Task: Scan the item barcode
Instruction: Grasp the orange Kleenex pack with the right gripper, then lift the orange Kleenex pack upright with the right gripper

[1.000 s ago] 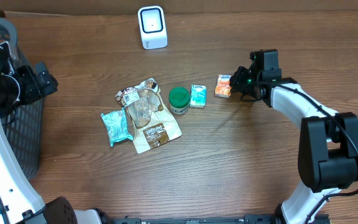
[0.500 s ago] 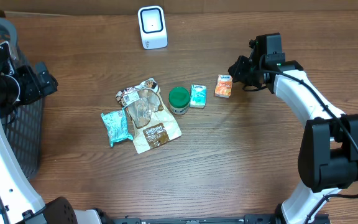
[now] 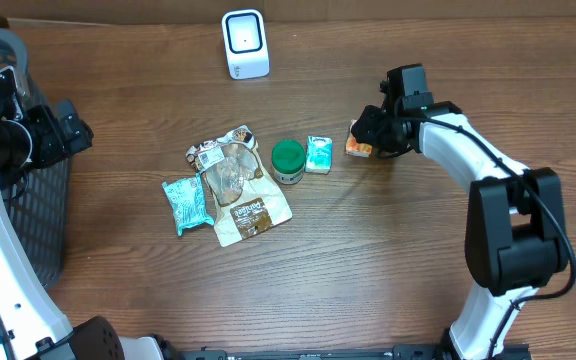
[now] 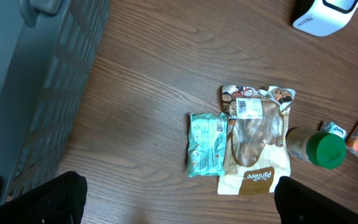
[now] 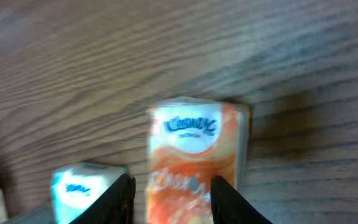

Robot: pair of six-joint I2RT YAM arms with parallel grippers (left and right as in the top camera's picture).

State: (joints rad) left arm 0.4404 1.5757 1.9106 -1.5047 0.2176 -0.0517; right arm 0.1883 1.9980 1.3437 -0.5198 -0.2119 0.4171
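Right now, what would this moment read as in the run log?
phase: pre-grasp | right gripper: open, above orange tissue pack | pack: on table | left gripper: open, empty | scanner: nothing presented

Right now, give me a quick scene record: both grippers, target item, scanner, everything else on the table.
right gripper: open, fingers above the orange tissue pack, not closed on it
orange tissue pack: lying flat, right end of the item row
left gripper: open, empty, beside the black basket
scanner: white, upright, far side, apart from the items
other items: teal tissue pack, green-lidded jar, snack bags, teal packet
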